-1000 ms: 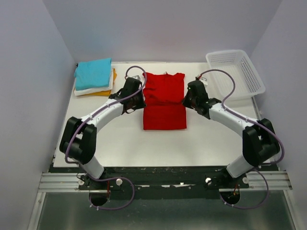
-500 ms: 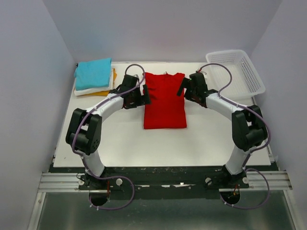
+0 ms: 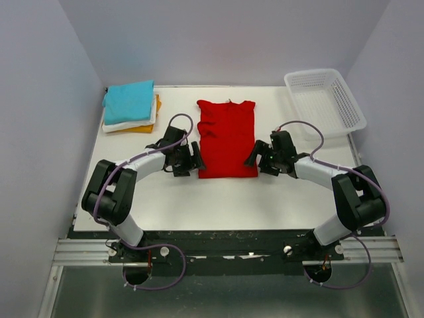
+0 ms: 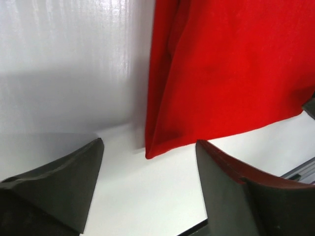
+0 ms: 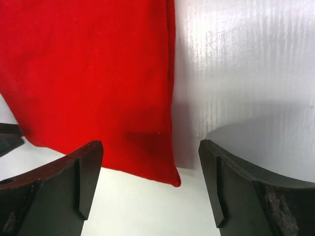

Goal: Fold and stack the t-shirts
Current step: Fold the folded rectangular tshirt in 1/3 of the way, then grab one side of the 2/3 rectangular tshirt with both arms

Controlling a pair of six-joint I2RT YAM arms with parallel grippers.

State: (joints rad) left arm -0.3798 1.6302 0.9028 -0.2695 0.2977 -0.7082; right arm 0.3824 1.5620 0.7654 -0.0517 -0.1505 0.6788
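Drawn back to the near hem of the red shirt (image 3: 227, 136), left gripper (image 3: 194, 159) and right gripper (image 3: 252, 158) flank it from above. Left wrist: jaws wide, corner just ahead between them. Right wrist: likewise; best pinch both layers together.

Both the left arm (image 3: 142, 161) and the right arm (image 3: 317, 170) are built of white tubular links joined by bulky black joint housings. A thin lilac cable (image 3: 177, 116) is looped along each. The jaws are formed as matte black wedges, scuffed pale at the edges
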